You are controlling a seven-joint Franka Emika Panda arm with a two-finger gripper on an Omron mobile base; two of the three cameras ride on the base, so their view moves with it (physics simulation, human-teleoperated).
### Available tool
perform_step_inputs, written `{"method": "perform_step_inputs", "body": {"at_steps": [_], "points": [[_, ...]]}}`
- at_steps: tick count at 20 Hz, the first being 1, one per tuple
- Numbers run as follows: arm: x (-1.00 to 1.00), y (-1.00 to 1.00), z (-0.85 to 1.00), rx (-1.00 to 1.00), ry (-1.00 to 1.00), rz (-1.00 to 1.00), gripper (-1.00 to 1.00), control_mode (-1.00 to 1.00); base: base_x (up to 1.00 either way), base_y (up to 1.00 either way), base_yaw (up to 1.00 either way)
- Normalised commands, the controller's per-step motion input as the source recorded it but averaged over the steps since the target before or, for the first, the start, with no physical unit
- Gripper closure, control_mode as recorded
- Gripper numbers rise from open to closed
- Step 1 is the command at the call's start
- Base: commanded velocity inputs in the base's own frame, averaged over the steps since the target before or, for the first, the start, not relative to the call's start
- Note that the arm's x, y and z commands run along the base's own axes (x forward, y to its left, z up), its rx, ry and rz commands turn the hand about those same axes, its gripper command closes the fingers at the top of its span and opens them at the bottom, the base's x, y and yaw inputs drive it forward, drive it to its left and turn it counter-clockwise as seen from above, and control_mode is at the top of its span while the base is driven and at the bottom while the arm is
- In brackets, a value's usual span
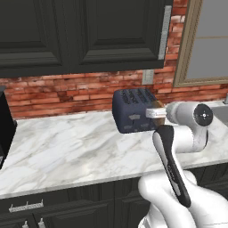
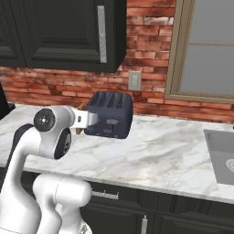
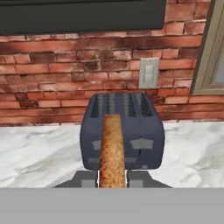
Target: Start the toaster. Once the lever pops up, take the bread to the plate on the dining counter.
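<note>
- The scene was a kitchen wall counter (image 1: pixel 67 151) with a white-grey veined marble top, set against a red brick wall (image 1: pixel 67 91) under dark upper cabinets (image 1: pixel 80 31).
- The bread (image 3: pixel 112 151), a golden-brown slice seen edge-on in the hand view, was clamped between the closed fingers of the gripper (image 3: pixel 112 179), one fingertip on each face of the slice.
- In the left base view the bread (image 1: pixel 159 107) showed as a brown edge just in front of the toaster, at the end of the hand; it was out of the slots and held above the counter.
- The toaster (image 3: pixel 122 131), dark navy and rounded, stood upright on the counter just behind the held slice, its top slots facing up and its grey front buttons toward the hand.
- A pale wall outlet (image 3: pixel 148 73) sat on the brick directly above the toaster.
- A window (image 2: pixel 205 50) with a tan frame lay to the right, and a sink (image 2: pixel 221 155) was sunk in the counter below it, well apart from the toaster.
- A tall black appliance (image 1: pixel 5 129) stood at the far left of the counter.
</note>
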Motion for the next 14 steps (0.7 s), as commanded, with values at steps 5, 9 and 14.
{"method": "perform_step_inputs", "body": {"at_steps": [5,9,14], "points": [[-0.73,0.00,0.28,0.00,0.26,0.00,1.00,-1.00,0.00,0.00,0.00],[-0.72,0.00,0.18,0.00,0.22,0.00,1.00,-1.00,0.00,0.00,0.00],[-0.56,0.00,0.01,0.00,0.14,0.00,1.00,-1.00,0.00,0.00,0.00]]}}
